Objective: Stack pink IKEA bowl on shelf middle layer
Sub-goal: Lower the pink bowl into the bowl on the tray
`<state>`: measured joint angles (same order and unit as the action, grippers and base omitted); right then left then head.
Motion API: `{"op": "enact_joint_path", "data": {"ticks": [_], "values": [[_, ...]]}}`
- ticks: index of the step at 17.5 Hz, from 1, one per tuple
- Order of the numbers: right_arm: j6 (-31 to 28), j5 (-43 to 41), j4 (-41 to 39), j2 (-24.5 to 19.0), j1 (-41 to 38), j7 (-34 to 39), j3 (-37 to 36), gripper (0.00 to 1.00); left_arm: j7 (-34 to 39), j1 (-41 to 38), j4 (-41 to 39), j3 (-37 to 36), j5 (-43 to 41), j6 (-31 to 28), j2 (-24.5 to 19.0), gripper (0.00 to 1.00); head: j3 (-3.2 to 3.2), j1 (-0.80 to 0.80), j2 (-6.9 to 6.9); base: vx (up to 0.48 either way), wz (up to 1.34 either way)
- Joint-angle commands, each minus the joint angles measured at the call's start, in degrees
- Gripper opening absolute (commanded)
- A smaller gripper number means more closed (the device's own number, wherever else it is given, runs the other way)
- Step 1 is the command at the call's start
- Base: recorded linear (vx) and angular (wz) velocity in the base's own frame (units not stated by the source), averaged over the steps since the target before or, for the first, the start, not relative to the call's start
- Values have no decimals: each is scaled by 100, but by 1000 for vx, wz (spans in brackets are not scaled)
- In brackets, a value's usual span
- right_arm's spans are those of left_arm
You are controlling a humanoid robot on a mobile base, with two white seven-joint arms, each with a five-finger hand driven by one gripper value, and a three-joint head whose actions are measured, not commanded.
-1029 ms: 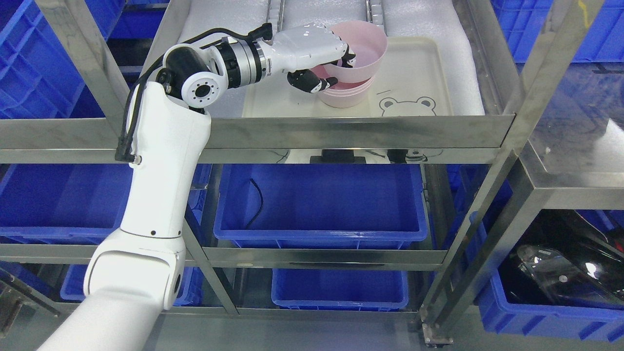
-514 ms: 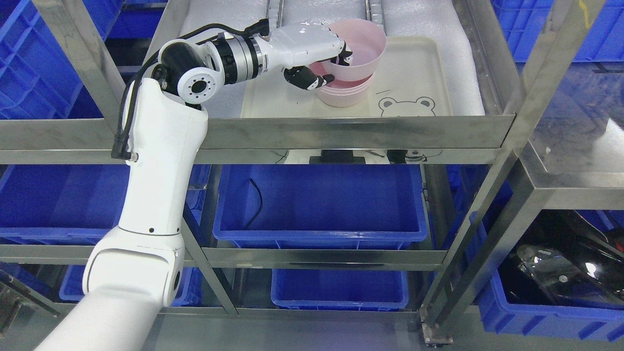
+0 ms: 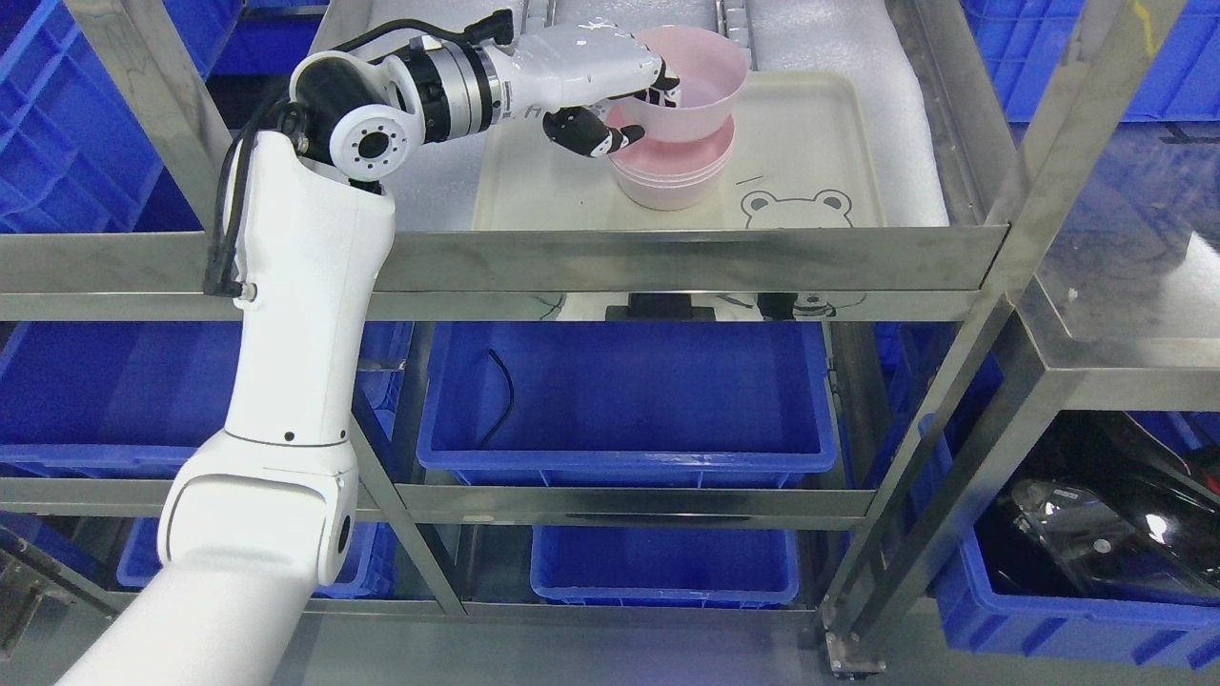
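Pink bowl in left hand above stacked bowls

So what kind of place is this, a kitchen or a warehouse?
Probably a storeroom or robot test lab: steel shelving, many blue plastic crates, and pink bowls on a tray, one held by the left hand.

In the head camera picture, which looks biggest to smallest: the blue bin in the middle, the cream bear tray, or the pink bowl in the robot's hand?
1. Blue bin, though it sits farther the camera.
2. Cream bear tray.
3. Pink bowl, gripped by the left hand.
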<state>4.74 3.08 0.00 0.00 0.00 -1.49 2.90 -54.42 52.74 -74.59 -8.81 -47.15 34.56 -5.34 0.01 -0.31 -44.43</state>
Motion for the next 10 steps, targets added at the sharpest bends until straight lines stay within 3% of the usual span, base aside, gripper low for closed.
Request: {"op": "enact_joint_path", "data": {"ticks": [1, 10], "values": [[1, 0, -100, 100, -132, -1, 0, 100, -69, -9, -2, 12, 22, -2, 15, 14, 0, 0, 0, 0, 0], [1, 0, -100, 100, -132, -1, 0, 100, -235, -142, -38, -33, 101, 6, 59, 13, 0, 0, 0, 0, 0]]}}
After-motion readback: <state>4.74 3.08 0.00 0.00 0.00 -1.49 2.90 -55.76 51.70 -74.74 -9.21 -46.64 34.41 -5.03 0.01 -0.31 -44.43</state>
